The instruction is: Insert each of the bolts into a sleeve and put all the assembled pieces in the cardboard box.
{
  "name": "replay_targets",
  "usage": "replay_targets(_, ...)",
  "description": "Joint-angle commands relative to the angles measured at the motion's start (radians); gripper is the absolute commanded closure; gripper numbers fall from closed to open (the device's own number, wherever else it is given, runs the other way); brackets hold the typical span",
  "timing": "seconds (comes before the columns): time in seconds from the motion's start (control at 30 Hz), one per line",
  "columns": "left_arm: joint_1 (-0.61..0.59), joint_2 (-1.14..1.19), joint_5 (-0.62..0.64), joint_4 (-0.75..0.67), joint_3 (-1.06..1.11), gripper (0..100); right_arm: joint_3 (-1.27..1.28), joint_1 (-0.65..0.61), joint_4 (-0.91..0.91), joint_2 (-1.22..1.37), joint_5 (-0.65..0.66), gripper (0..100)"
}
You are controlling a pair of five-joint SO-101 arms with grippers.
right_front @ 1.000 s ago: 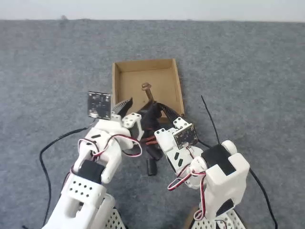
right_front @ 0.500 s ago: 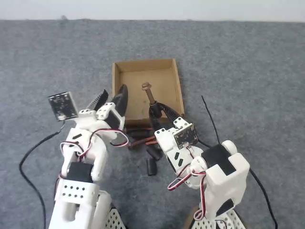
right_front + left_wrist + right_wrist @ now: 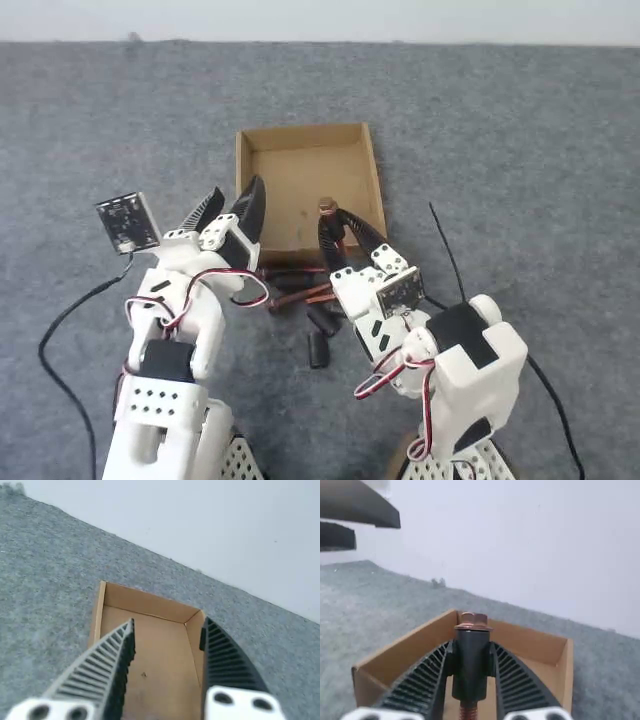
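The right tool (image 3: pixel 335 218) is pinching an assembled piece, a black sleeve (image 3: pixel 471 665) with the copper bolt (image 3: pixel 472 620) standing out of its top, and it is holding this piece upright at the lower right part of the cardboard box (image 3: pixel 241 180), just beyond the near wall, as far as the high view is showing. So I am judging that the step in hand is the putting of one finished piece into the box. The left tool (image 3: pixel 238 188) is hanging at the lower left of the box with its two fingers spread and nothing between them; its own view is looking between them at the bare floor of the box (image 3: pixel 150 603). For the next move the right tool is needing only to bring the piece low over the box floor and then to spread its fingers, keeping away from the right wall. At the lower centre of the high view, on the grey bench (image 3: pixel 520 150) between the two arms, loose bolts (image 3: pixel 300 292) and loose sleeves (image 3: pixel 318 349) are lying close together, so more pairs are waiting to be joined.
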Motion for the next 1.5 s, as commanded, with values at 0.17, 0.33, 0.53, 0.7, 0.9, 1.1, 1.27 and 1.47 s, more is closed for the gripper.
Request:
replay_targets(0.17,-0.003,0.032,0.003,-0.037,-0.051,80,0.002,0.013,-0.045,-0.068,0.002,99.3)
replay_targets(0.33,-0.011,0.262,0.003,-0.037,-0.156,80,0.005,0.035,-0.056,-0.068,0.002,99.3)
replay_targets(0.53,-0.034,0.520,0.003,-0.034,-0.278,80,0.005,0.042,-0.054,-0.068,-0.002,99.3)
replay_targets(0.7,-0.037,0.552,-0.003,-0.034,-0.294,83,0.014,0.038,-0.054,-0.068,0.000,99.3)
replay_targets(0.9,-0.035,0.559,-0.089,-0.029,-0.291,99,0.015,0.041,-0.054,-0.068,0.000,99.3)
replay_targets(1.1,-0.046,0.552,-0.100,0.195,-0.297,99,0.034,0.041,-0.061,-0.068,0.000,99.3)
replay_targets(1.27,-0.054,0.560,-0.276,0.446,-0.341,99,0.040,0.038,-0.061,-0.068,0.000,99.3)
replay_targets(1.47,-0.164,0.560,-0.419,0.591,-0.329,99,0.043,0.044,-0.061,-0.068,0.002,99.3)
